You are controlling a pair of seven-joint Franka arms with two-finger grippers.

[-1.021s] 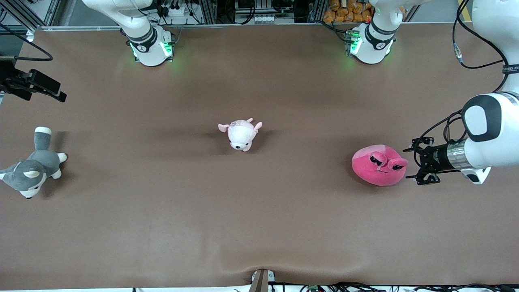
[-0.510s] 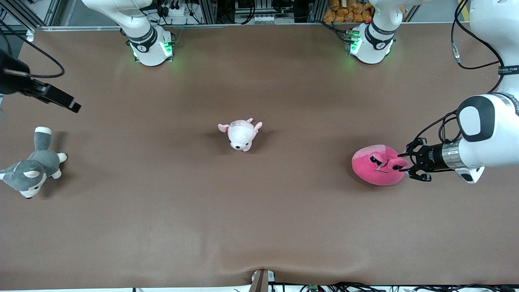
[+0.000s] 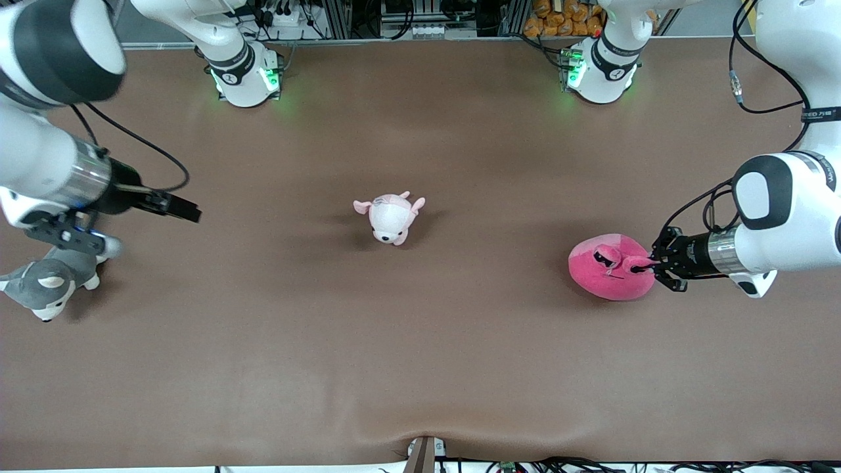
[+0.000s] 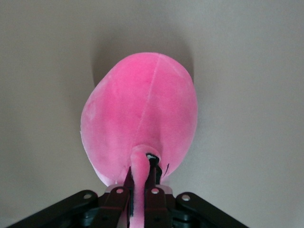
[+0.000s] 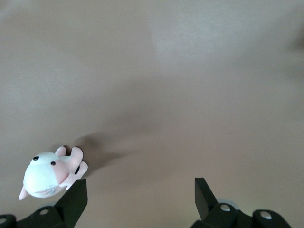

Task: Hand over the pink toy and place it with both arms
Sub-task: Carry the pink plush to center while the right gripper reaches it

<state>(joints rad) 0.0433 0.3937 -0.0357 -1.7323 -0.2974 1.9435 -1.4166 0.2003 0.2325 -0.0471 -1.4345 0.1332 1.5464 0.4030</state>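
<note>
One thin ear is all the left hand (image 3: 652, 265) pinches on the hot-pink round plush toy (image 3: 610, 269), so lifting may let it slip, while the right hand (image 3: 172, 207) hangs wide open over the desk's (image 3: 420, 368) right-arm end.

A robotics lab — aluminium framing (image 3: 59, 26), cables (image 3: 558, 465), brown-covered table (image 3: 420, 368).
</note>
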